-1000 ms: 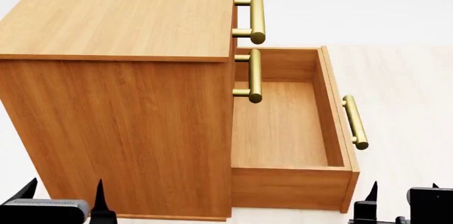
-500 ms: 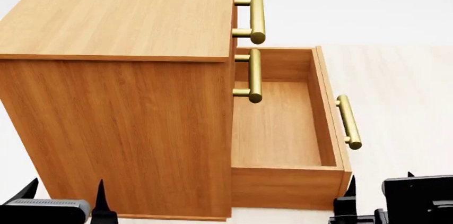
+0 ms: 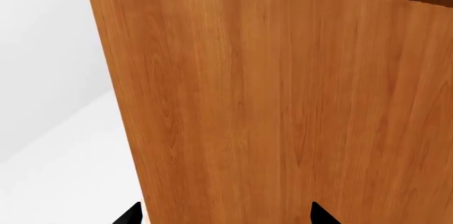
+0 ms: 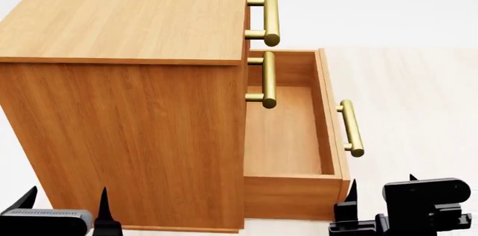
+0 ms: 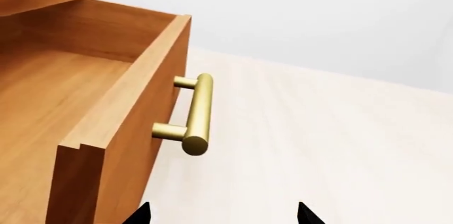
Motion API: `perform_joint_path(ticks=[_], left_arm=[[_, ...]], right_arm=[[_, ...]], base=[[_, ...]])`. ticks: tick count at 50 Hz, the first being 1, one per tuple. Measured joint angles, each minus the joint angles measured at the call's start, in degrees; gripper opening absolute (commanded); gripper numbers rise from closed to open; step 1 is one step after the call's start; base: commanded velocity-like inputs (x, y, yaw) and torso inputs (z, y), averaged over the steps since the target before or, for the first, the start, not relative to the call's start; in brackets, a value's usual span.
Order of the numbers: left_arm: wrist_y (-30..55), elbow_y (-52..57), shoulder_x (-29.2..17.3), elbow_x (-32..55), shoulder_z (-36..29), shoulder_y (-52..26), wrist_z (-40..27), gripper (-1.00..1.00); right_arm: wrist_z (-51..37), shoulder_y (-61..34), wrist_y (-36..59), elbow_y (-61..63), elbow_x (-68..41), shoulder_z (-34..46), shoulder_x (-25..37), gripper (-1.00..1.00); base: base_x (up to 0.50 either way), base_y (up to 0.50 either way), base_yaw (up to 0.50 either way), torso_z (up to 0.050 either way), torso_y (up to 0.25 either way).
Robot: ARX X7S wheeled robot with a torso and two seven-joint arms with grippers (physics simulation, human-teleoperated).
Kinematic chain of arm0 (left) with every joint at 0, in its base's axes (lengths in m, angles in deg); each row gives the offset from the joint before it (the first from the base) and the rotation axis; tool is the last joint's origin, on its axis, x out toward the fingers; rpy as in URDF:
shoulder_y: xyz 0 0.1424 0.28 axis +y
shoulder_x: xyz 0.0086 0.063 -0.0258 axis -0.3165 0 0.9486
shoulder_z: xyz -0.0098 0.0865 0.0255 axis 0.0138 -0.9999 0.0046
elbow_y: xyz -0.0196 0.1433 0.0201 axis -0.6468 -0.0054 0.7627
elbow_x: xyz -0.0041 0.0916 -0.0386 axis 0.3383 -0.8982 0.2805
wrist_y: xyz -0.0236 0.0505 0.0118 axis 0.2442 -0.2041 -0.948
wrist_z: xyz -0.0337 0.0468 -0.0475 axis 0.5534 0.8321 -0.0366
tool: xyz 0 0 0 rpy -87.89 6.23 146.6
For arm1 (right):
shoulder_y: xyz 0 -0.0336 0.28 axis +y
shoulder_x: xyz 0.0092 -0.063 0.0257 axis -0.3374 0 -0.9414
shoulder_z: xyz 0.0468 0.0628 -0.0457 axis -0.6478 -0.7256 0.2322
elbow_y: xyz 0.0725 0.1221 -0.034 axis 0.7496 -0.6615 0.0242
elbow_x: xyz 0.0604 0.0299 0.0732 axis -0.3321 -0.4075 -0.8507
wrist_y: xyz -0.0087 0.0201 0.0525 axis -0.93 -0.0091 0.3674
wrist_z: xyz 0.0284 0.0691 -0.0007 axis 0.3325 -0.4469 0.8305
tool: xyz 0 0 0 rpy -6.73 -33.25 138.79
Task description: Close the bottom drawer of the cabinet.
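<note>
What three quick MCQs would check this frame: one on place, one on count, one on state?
1. Where is the right gripper?
A. Near the bottom drawer's front corner
B. Above the cabinet top
C. Inside the drawer

2. How many brass handles show in the head view?
A. One
B. Two
C. Three

3. What state is the bottom drawer in?
A. Fully shut
B. Partly open
C. Removed

Answers: 1 A, it sits low beside the drawer's front panel. 2 C, two on the cabinet face and one on the drawer. 3 B, its empty floor shows beyond the cabinet face.
</note>
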Motion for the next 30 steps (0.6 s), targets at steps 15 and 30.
perform_joint_path(ticks=[15,30], left_arm=[[0.45,0.8,-0.37,0.22,-0.14,-0.18,-0.5,1.0],[0.5,1.14,-0.61,0.51,-0.3,-0.12,-0.89,1.0]], right_arm=[[0.31,0.16,-1.24,0.16,0.8,1.3,-1.06,1.0],[0.69,0.59,-1.4,1.98,2.3,3.76,-2.04,1.0]], base=[[0.0,0.0,0.0,0.0,0.0],[0.0,0.0,0.0,0.0,0.0]])
